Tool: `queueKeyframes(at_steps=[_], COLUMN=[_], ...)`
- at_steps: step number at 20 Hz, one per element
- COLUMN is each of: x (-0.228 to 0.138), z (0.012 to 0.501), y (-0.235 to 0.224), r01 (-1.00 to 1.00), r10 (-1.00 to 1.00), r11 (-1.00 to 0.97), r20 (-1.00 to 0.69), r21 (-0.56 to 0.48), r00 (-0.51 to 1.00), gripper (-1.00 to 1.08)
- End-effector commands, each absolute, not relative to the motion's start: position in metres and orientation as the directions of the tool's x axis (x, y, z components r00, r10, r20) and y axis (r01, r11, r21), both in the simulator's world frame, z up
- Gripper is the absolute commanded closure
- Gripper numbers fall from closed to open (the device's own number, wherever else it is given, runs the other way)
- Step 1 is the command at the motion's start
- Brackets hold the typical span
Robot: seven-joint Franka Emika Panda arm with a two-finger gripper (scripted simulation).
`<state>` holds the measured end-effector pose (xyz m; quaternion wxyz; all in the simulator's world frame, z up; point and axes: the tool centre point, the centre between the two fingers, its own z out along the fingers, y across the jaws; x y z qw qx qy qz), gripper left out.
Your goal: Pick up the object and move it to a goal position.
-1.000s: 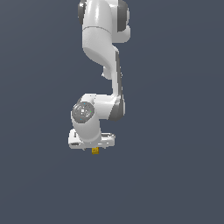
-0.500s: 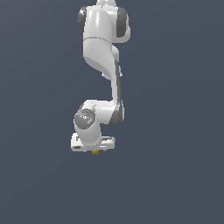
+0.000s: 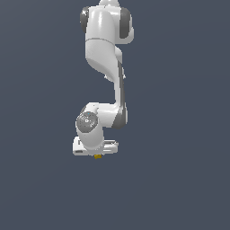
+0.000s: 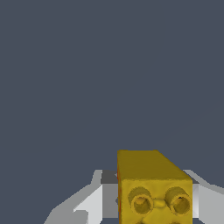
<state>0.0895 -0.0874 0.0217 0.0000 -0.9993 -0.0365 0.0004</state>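
Gripper: the gripper (image 3: 97, 154) appears clamped on the yellow studded block (image 4: 154, 186), a finger (image 4: 89, 203) close on either side.
Block: a yellow speck under the hand in the exterior view (image 3: 97, 156); two round studs face the wrist camera.
Carry: my advice is a firm, level grip and smooth travel; no goal marker shows.
Surface: plain dark grey everywhere; no worktop edge or corner visible.

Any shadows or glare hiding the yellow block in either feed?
Exterior view: flat, even render, no cast shadows or glare; the yellow block is just a speck under the gripper. Wrist view: the block looks sharp, softly shaded, cropped by the frame edge.
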Motion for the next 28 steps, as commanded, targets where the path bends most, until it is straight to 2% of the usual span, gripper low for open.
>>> queueKeyframes(at_steps=[1,12,28], x=[0.09,0.086,0.075], z=[0.022,0.052,0.187], y=[-0.087,-0.057,0.075], r01=[0.073,0.073,0.073], r10=[0.073,0.073,0.073], r11=[-0.997,-0.997,-0.997], r20=[0.0,0.0,0.0], r21=[0.0,0.0,0.001], r00=[0.997,0.997,0.997], gripper=[1.08,1.08,1.08])
